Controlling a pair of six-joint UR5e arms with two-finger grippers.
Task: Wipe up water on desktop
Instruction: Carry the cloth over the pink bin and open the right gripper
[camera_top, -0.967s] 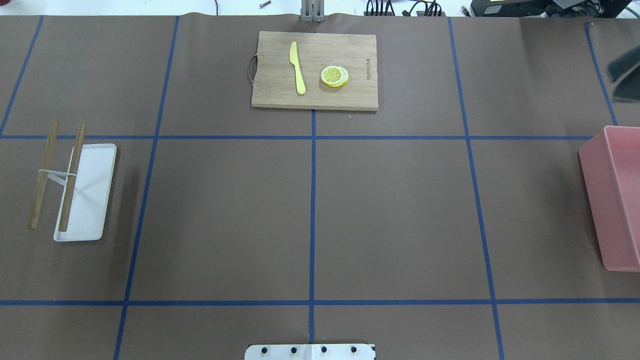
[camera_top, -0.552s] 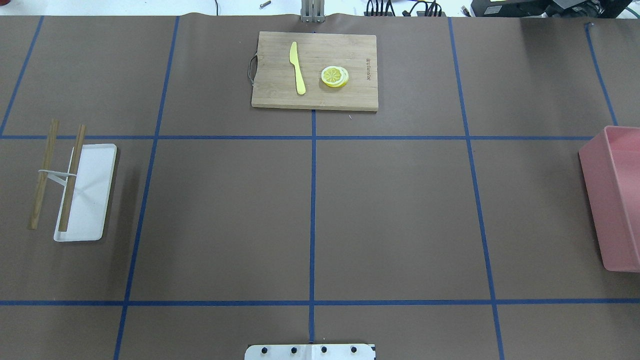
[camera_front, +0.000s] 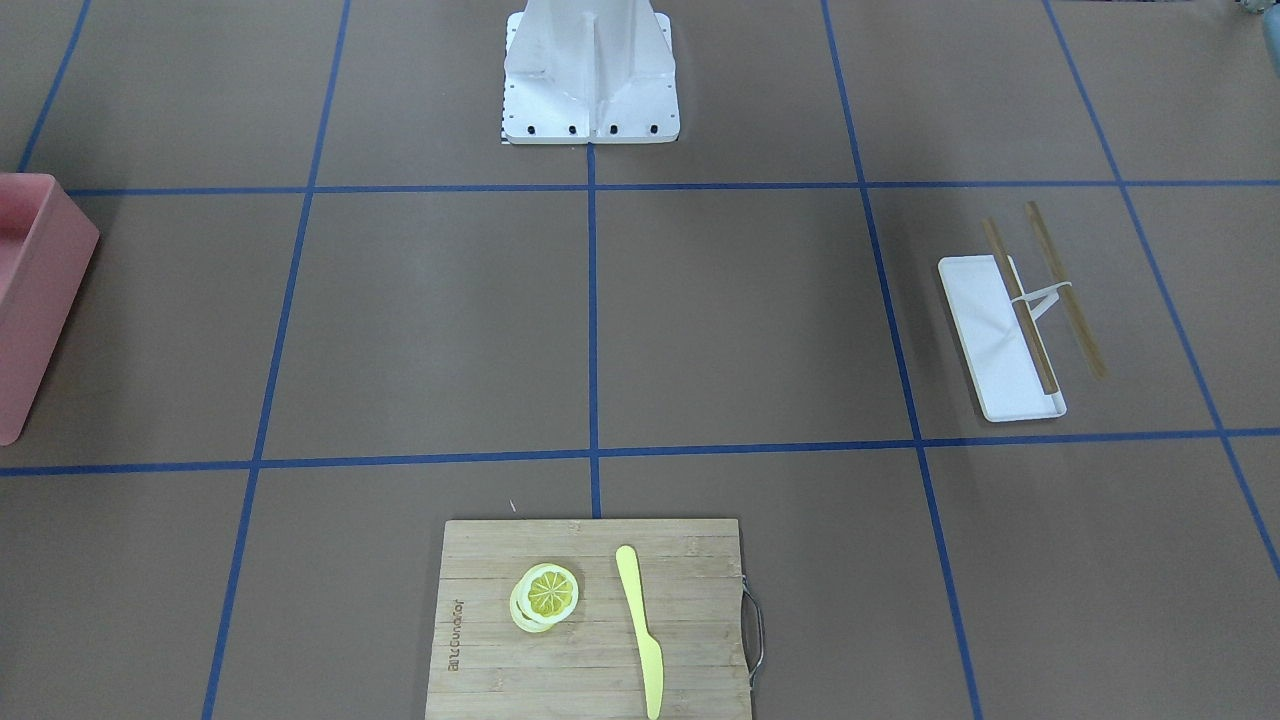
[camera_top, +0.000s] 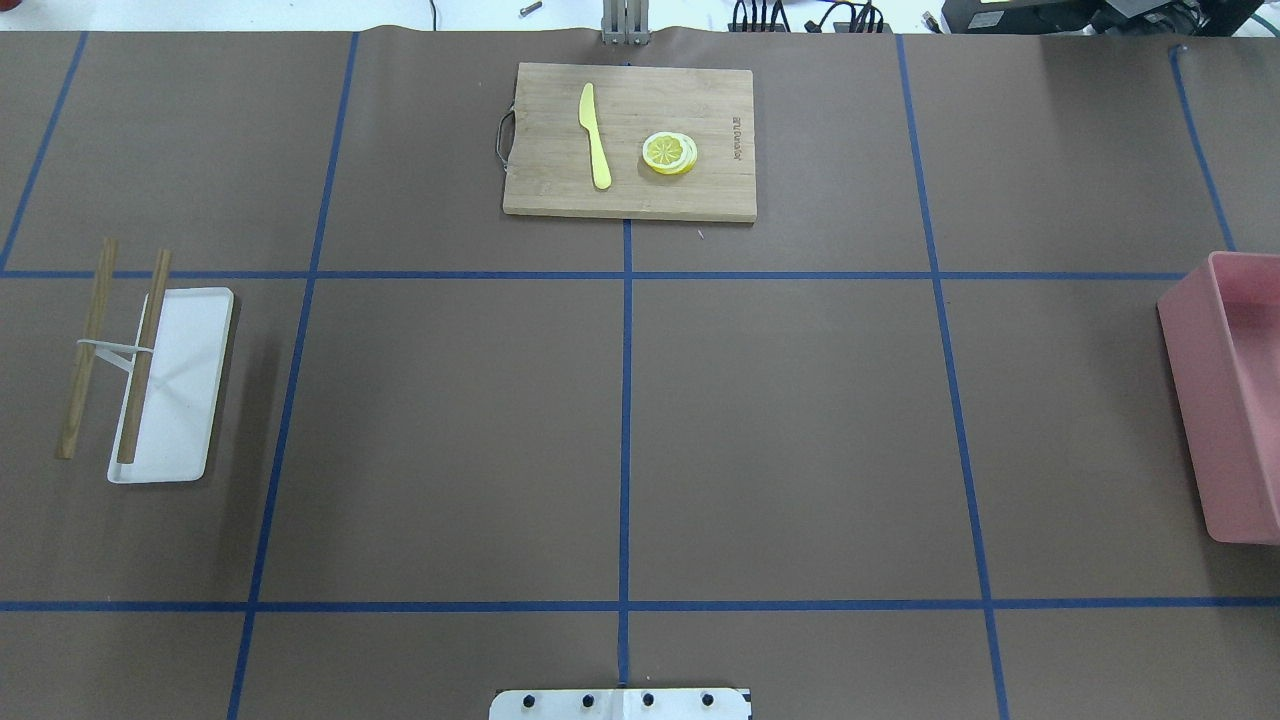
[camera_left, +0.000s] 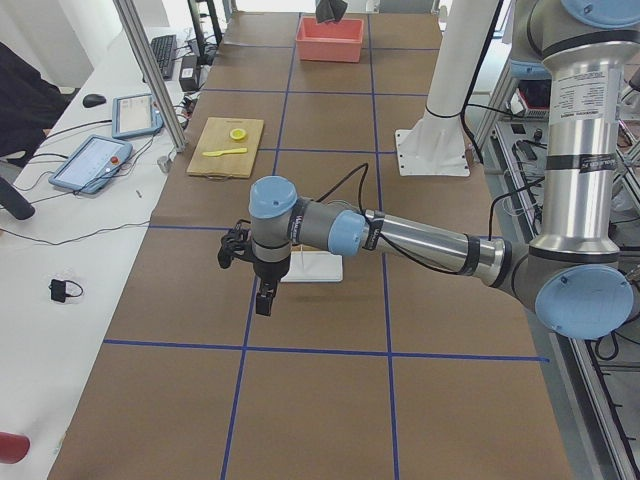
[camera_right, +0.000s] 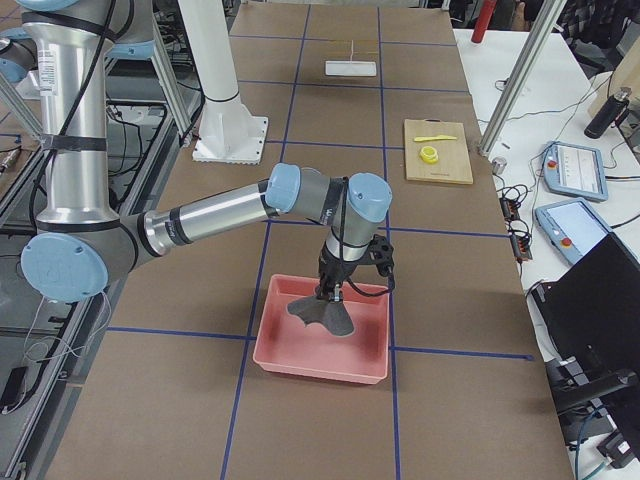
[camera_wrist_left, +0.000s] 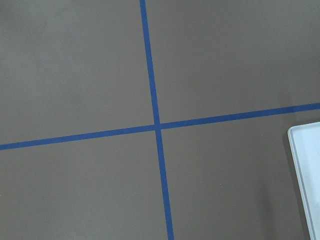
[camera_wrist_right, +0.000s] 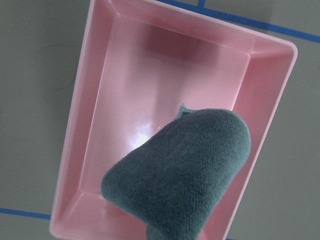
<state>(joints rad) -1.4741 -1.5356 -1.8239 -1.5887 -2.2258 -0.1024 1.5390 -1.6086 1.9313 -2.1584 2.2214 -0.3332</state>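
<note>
Above the brown desktop (camera_top: 800, 430), the right gripper (camera_right: 329, 295) hangs over the pink bin (camera_right: 320, 368), cloth (camera_wrist_right: 185, 170) beneath; opening unclear.

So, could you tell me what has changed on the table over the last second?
The dark blurred shape at the overhead view's upper right edge has gone from that view; the grey-green cloth hangs below the right gripper over the pink bin. The cutting board, knife, lemon slices and white tray stayed put.

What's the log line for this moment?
right end effector: dark teal cloth, over pink rectangular bin | left end effector: above brown taped desktop
</note>
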